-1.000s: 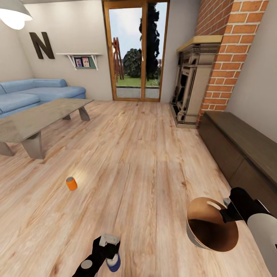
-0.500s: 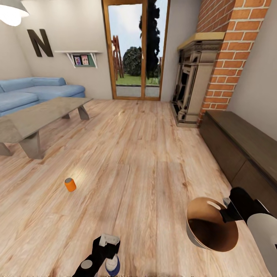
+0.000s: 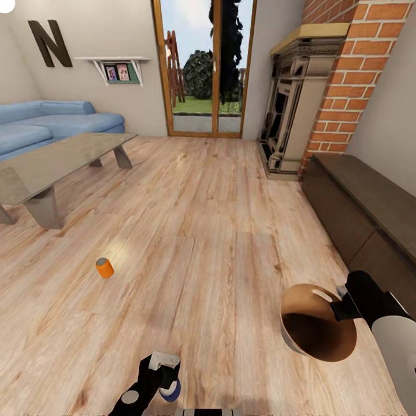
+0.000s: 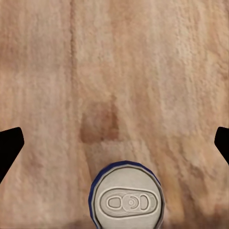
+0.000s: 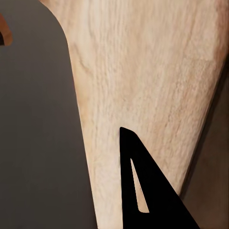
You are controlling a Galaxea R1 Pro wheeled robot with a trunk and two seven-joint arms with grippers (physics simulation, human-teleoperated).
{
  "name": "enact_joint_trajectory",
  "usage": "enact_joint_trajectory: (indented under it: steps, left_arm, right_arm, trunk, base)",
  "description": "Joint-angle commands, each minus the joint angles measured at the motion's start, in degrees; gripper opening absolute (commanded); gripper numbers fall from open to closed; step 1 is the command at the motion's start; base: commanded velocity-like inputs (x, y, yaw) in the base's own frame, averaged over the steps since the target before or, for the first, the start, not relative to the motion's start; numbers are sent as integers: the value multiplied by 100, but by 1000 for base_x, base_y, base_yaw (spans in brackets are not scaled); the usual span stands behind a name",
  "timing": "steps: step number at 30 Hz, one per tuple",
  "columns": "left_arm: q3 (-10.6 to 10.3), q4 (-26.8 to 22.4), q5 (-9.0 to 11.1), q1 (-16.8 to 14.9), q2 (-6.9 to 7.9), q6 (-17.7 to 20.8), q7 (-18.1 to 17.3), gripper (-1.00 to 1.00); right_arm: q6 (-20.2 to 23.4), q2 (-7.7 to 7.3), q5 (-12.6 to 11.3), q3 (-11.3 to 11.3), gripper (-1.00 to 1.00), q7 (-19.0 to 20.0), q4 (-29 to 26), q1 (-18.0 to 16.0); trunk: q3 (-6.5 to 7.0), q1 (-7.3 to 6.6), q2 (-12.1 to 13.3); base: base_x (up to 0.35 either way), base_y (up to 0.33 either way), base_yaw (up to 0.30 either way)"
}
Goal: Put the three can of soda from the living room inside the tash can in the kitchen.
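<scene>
The head view looks across the living room's light plank floor (image 3: 219,231), with a large dark letter N (image 3: 51,43) on the far wall as the one piece of writing that reads clearly. Beneath it a blue sofa (image 3: 52,124) stands behind the low coffee table (image 3: 52,167), and a small shelf (image 3: 118,69) carries framed pictures too small to make out. An orange soda can (image 3: 104,268) stands upright on the floor, well apart from both arms. The left gripper (image 3: 163,378) hangs low over a blue soda can (image 3: 170,392); in the left wrist view that can (image 4: 127,198) is upright on the planks, its grey top and pull tab facing the camera, with the dark fingers (image 4: 9,145) spread wide to either side and not touching it. No label or brand is legible on either can. The right gripper (image 3: 341,309) is closed on the rim of the trash can (image 3: 306,326), which is held tilted so its glossy brown interior faces the head camera. A brick fireplace (image 3: 294,104) and a dark cabinet (image 3: 364,214) line the right wall.
</scene>
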Motion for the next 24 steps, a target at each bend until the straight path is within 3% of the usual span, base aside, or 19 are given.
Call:
enact_joint_trajectory:
  steps: [1,14,24]
  left_arm:
    - [0,2,0,0,0,0,2,100]
    - [0,7,-2,0,0,-1,12,100]
    - [0,24,-8,0,-8,8,12,100]
  right_arm:
    - [24,0,-56,2,-100,0,-21,-1]
    - [28,4,-57,3,-100,6,-57,-1]
    - [10,29,-57,4,-100,9,-52,-1]
  trunk:
    - [-9,-1,0]
    - [-64,-1,0]
    - [-287,25,-14]
  base:
    - [0,0,0]
    - [0,0,0]
    - [0,0,0]
